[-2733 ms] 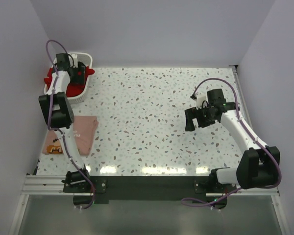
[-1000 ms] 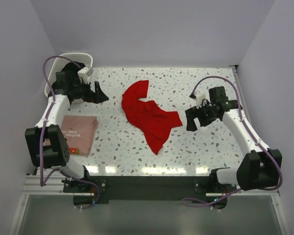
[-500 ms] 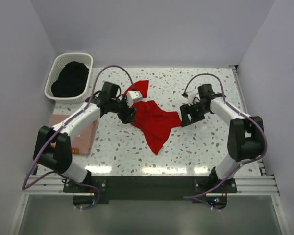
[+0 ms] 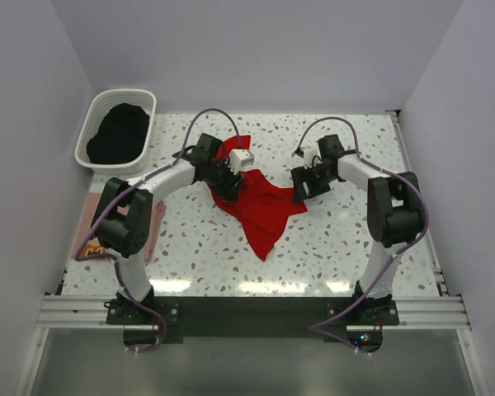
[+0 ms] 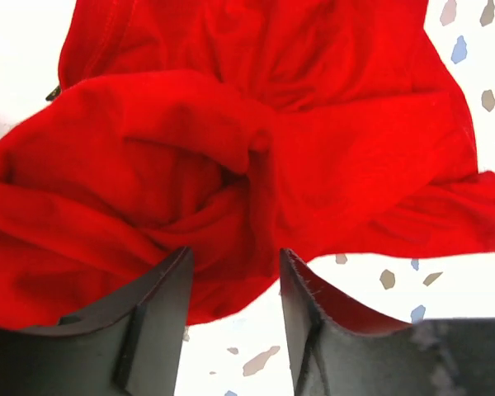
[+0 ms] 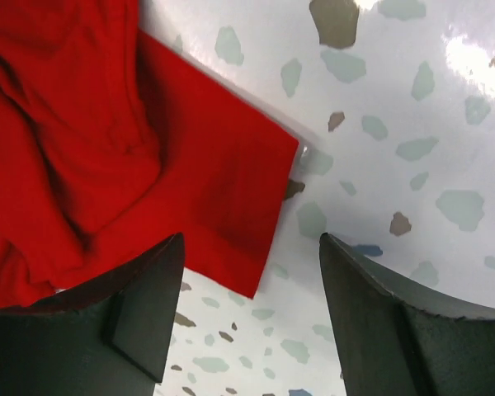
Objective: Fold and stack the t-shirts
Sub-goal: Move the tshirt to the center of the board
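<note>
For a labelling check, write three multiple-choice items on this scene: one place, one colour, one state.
1. The red t-shirt is: A) at the near edge B) in the middle of the table C) in the air.
2. The cloth in the basket is: A) black B) red C) pink.
3. The right fingers are: A) shut on cloth B) open C) out of view.
1B, it sprawls on the speckled top; 2A, a dark heap fills it; 3B, the right wrist view shows them apart, gripping nothing.
</note>
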Controlling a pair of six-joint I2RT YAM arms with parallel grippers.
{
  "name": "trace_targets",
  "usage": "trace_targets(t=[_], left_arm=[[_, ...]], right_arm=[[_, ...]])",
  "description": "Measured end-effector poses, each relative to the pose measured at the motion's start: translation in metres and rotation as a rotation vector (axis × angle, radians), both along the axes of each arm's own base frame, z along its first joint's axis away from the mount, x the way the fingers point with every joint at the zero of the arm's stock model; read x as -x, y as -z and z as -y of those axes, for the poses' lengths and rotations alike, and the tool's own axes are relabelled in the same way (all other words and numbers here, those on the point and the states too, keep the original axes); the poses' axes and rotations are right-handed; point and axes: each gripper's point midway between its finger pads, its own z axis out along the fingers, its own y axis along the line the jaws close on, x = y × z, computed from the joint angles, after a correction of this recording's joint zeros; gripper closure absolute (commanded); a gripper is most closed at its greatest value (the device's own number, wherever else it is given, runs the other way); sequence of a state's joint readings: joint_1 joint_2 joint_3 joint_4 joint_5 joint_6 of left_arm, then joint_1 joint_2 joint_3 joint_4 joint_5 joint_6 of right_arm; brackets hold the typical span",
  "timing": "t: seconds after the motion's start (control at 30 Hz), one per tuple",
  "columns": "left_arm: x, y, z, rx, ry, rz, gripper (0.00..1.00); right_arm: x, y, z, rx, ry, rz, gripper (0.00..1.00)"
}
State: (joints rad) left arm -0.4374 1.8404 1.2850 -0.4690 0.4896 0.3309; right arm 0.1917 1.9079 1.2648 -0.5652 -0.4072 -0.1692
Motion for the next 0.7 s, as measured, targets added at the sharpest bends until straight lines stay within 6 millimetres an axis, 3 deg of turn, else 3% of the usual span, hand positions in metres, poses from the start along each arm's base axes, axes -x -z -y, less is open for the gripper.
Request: trace_targets(t=[0.13,0.2,0.3,0.33,0.4,0.43,0.47,0.57,0.7], left_arm=[[-0.003,0.008,0.005,-0.002,0.000,-0.022,0.53],[0.000,0.011,0.006,-0.006,0.004,-0.033,0.56],[0.003,0.011,0.008,-0.004,0.009,-0.042,0.66],[0.004,0.011,0.009,-0.004,0.009,-0.044,0.69],[0.006,0.011,0.011,-0.002,0.012,-0.051,0.78],[0.006,0.011,0.011,-0.002,0.014,-0.052,0.82],[0.008,0.011,0.012,-0.001,0.014,-0.056,0.91],[0.010,0.012,0.012,-0.006,0.017,-0.066,1.00],[0.013,0.011,0.006,-0.029,0.008,-0.077,1.00]], right_arm=[[-0.007,0.000,-0.011,-0.001,-0.017,0.023,0.32],[-0.009,0.000,-0.015,-0.002,-0.027,0.032,0.39],[-0.011,0.003,-0.020,0.008,-0.041,0.040,0.58],[-0.011,0.004,-0.021,0.009,-0.043,0.040,0.71],[-0.010,0.006,-0.023,0.015,-0.054,0.038,0.85],[-0.008,0.008,-0.024,0.014,-0.057,0.031,1.00],[-0.009,0.008,-0.024,0.018,-0.061,0.033,1.00],[-0.007,0.008,-0.022,0.028,-0.066,0.029,1.00],[-0.007,-0.001,-0.008,0.074,-0.055,0.055,1.00]])
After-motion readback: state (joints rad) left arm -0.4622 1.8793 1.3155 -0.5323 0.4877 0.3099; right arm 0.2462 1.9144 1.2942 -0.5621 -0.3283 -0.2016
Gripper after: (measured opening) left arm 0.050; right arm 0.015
